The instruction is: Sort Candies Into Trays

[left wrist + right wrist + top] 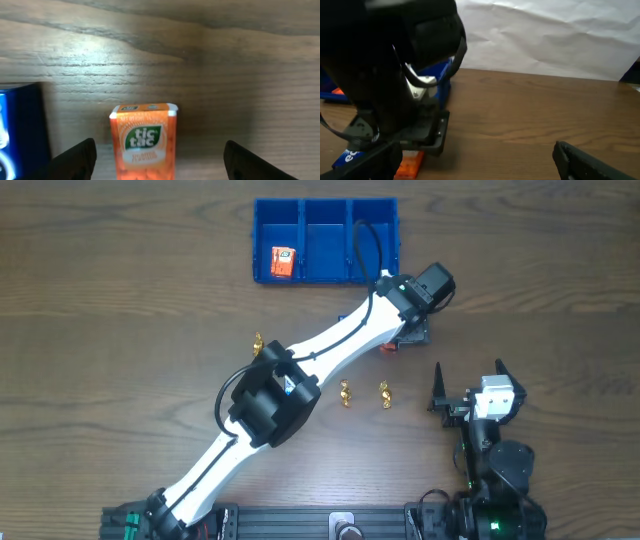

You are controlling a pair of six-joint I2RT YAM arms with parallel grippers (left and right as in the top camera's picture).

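An orange mint box [144, 145] lies flat on the wooden table between the spread fingers of my left gripper [160, 150], which is open around it without touching. From above, this gripper [405, 338] is just below the blue tray's right end, with the box [388, 346] peeking out beside it. The blue three-compartment tray [326, 208] holds another orange box [283, 262] in its left compartment. Three gold-wrapped candies [346, 393] [384, 392] [258, 342] lie on the table. My right gripper [468, 377] is open and empty at the right.
A blue packet [20, 132] lies right beside the orange box, also seen under the left arm [343, 317]. The left arm's black wrist [395, 65] looms in the right wrist view, with the tray [432, 82] behind it.
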